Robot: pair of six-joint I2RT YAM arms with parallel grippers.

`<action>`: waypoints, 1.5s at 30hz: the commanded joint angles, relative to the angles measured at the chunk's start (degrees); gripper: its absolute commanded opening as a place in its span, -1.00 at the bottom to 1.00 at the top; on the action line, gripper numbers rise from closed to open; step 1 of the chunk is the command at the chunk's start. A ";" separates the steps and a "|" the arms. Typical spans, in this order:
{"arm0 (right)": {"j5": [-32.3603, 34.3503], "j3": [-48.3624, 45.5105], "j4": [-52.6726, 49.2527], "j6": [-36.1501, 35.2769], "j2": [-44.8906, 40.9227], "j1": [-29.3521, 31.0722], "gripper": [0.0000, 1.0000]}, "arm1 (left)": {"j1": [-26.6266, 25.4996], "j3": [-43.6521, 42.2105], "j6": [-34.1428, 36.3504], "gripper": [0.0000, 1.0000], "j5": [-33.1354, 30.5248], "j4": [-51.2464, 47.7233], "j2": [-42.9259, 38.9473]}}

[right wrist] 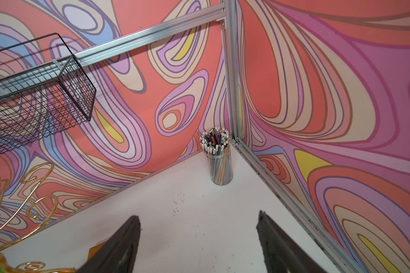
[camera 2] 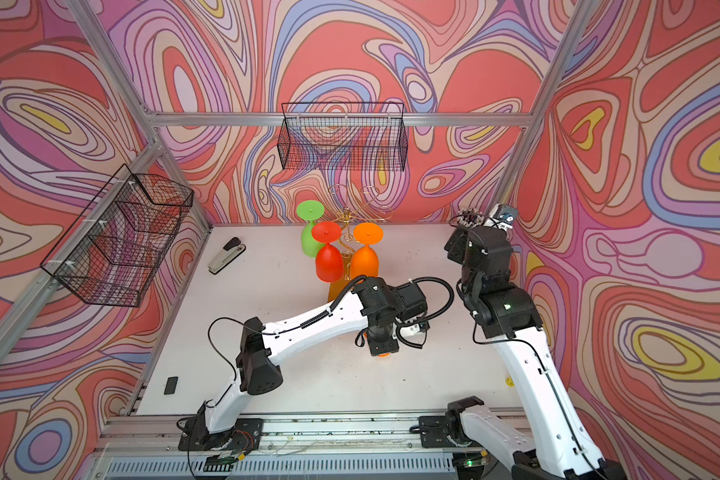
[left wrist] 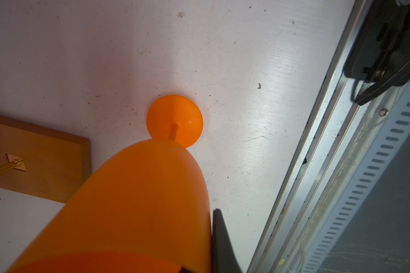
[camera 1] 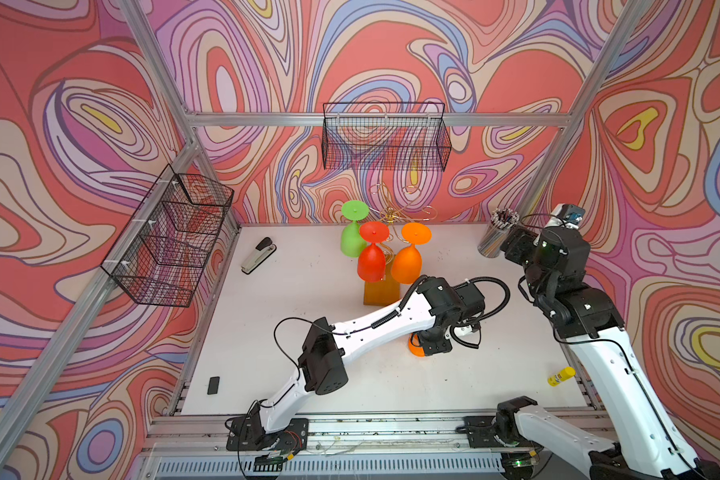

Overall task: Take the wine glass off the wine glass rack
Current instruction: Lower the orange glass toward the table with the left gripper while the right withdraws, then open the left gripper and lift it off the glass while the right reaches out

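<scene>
Both jaws of the left gripper (camera 1: 431,347) are clenched on the wine glass (left wrist: 140,201). They pinch its bowl near the rim, and one black finger (left wrist: 220,236) lies against the outer wall. The gripper points straight down from a bent wrist, at the end of a left arm stretched low across the table (camera 1: 308,374) toward the middle.

The wine glass is orange and stands upright just in front of the wine glass rack (camera 1: 377,293). Its long axis is vertical, with the mouth up and the round foot (left wrist: 174,120) seemingly resting on the white surface near the rack's wooden base, apart from it. On the gold wire arms a green glass (camera 1: 352,239), a red glass (camera 1: 371,262) and another orange glass (camera 1: 408,259) hang foot-up.

The right gripper (right wrist: 199,236) is raised, its jaws spread and empty, and it faces the back right corner where a pencil cup (right wrist: 219,160) stands. The tabletop is scuffed white. Swirled pink, red and lilac walls surround it and carry black wire baskets (camera 1: 385,137).
</scene>
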 commanded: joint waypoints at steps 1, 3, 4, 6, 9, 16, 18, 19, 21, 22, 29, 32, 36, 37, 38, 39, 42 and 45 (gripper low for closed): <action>3.55 -1.75 1.93 -0.91 -2.38 -0.27 0.66 | 0.07 1.98 2.36 -1.00 -1.18 -3.96 1.19; 4.98 -2.57 2.82 -1.21 -3.44 -0.23 0.70 | 0.03 2.46 2.79 -1.00 -1.33 -4.22 1.74; 5.47 -2.71 3.04 -1.40 -3.76 -0.23 0.71 | 0.03 2.88 2.93 -1.00 -1.44 -4.54 2.20; 6.05 -2.67 2.98 -1.75 -3.91 -0.27 0.73 | 0.05 3.87 3.30 -1.00 -2.07 -5.41 3.12; 6.06 -2.42 2.66 -2.02 -3.80 -0.27 0.74 | 0.37 4.54 3.62 -0.85 -2.40 -6.40 4.07; 5.02 -2.14 2.48 -2.29 -3.00 -0.25 0.74 | 1.34 5.20 3.13 -0.51 -2.26 -6.27 4.38; 4.76 -2.14 2.57 -2.18 -2.78 -0.27 0.73 | 1.48 5.55 2.97 -0.37 -2.90 -6.23 4.37; 4.59 -2.23 2.63 -2.02 -2.66 -0.27 0.73 | 1.68 5.74 2.82 -0.28 -3.08 -6.18 4.24; 4.40 -2.39 2.68 -1.85 -2.56 -0.26 0.73 | 1.92 6.01 2.56 -0.10 -3.76 -6.10 3.97; 4.32 -2.49 2.73 -1.75 -2.47 -0.22 0.73 | 2.04 6.05 2.37 0.01 -4.13 -6.01 3.84; 3.43 -2.76 2.51 -0.88 -2.38 -0.27 0.74 | 2.23 7.34 1.34 0.31 -4.62 -6.36 0.64; 2.77 -2.67 2.50 -0.46 -2.30 -0.27 0.74 | 2.23 8.20 0.50 0.37 -4.67 -5.81 -2.86; 1.21 -2.41 2.41 0.64 -2.03 -0.26 0.74 | 2.29 8.38 -1.33 0.42 -5.98 -3.48 -9.33; 0.49 -2.40 2.40 1.05 -1.95 -0.27 0.74 | 2.23 8.34 -1.94 0.43 -6.31 -2.81 -11.17; -0.34 -2.42 2.33 1.63 -1.85 -0.22 0.73 | 2.23 8.23 -2.58 0.43 -6.67 -2.02 -12.89; -1.43 -2.42 2.30 2.30 -1.78 -0.26 0.73 | 2.22 7.84 -3.36 0.43 -7.12 -0.98 -14.98; -6.55 -2.30 2.04 5.04 -1.18 -0.27 0.74 | 2.31 2.74 -6.22 0.43 -8.93 4.88 -23.36; -13.30 -2.45 1.92 8.19 -0.69 -0.27 0.73 | 3.29 -10.68 -9.19 0.42 -10.24 18.02 -36.55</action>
